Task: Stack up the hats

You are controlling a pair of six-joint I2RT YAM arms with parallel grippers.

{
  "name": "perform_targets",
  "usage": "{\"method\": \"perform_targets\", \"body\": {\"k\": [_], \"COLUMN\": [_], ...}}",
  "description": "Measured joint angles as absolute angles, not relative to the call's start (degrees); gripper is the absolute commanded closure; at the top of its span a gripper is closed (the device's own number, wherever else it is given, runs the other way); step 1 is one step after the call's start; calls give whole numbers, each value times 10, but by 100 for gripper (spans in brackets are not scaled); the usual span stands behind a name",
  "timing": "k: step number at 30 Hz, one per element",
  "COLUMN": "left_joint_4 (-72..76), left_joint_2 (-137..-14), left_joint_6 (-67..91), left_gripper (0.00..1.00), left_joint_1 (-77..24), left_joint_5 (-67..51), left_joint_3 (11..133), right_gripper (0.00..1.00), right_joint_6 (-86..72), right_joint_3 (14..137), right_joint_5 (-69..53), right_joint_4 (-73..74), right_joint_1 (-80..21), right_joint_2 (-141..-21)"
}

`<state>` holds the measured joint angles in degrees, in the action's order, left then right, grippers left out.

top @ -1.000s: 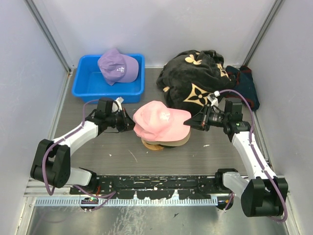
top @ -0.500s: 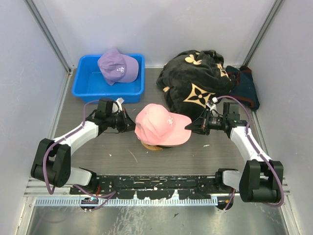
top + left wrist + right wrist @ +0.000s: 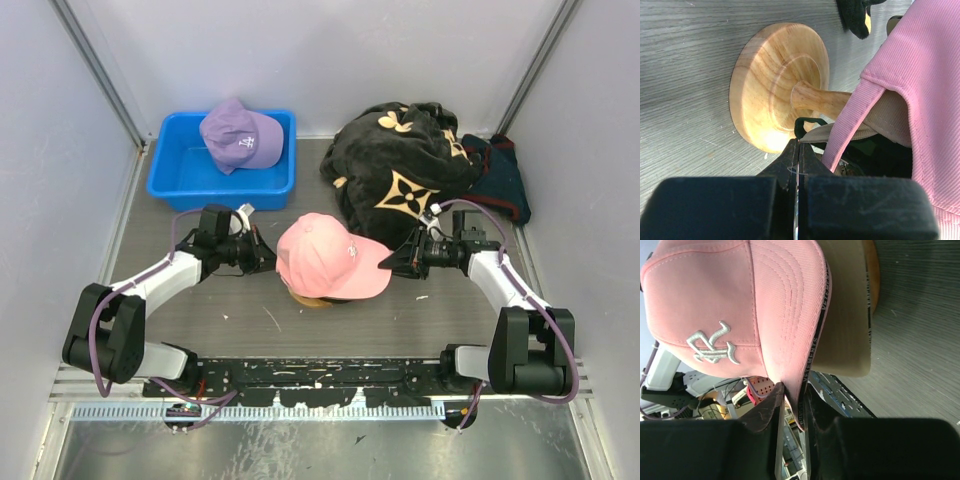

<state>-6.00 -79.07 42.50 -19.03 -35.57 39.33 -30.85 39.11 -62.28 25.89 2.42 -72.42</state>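
The pink cap sits on top of the tan cap on the wooden stand mid-table. A dark green cap shows under the tan one in the left wrist view. My right gripper is shut on the pink cap's brim, at the cap's right side. My left gripper is shut, its tips at the tan cap's back rim, left of the stack; the end of that cap's back strap is pinched between them. The lavender cap lies in the blue bin.
A large black cloth with tan flower marks is heaped at the back right, just behind the stack. A dark bag lies beside it by the right wall. The blue bin stands at the back left.
The right gripper has drawn the pink cap's brim down and toward the front, so the pink cap now covers the tan brim. The left gripper has hardly moved.
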Motion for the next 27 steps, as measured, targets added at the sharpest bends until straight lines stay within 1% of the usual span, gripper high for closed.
{"method": "perform_targets", "body": {"k": [2, 9, 13, 15, 18, 20, 21, 27], "left_joint_4": [-55, -51, -50, -50, -50, -50, -50, -50], "left_joint_2": [-791, -791, -792, -792, -792, -792, -793, -793], "left_joint_6": [425, 425, 425, 425, 424, 423, 423, 422], "left_gripper": [100, 100, 100, 100, 100, 100, 100, 100], "left_joint_1": [-190, -190, -190, -190, -190, -190, -190, -190], "left_joint_5": [-357, -359, -360, -361, -362, -362, -363, -365], "left_joint_3": [391, 389, 389, 389, 389, 389, 389, 389], "right_gripper": [72, 69, 74, 78, 83, 83, 81, 61], "right_joint_6": [-300, -281, -278, -277, -277, -275, -275, -272], "right_joint_3": [391, 392, 392, 393, 397, 399, 399, 401], "right_joint_5": [-611, -572, -561, -555, -547, -541, -538, -526], "right_joint_4": [267, 287, 290, 290, 290, 290, 290, 291], "right_joint_1": [24, 21, 19, 19, 18, 17, 16, 14], "right_joint_2": [-724, -724, -724, -724, -724, -724, -725, -728]}}
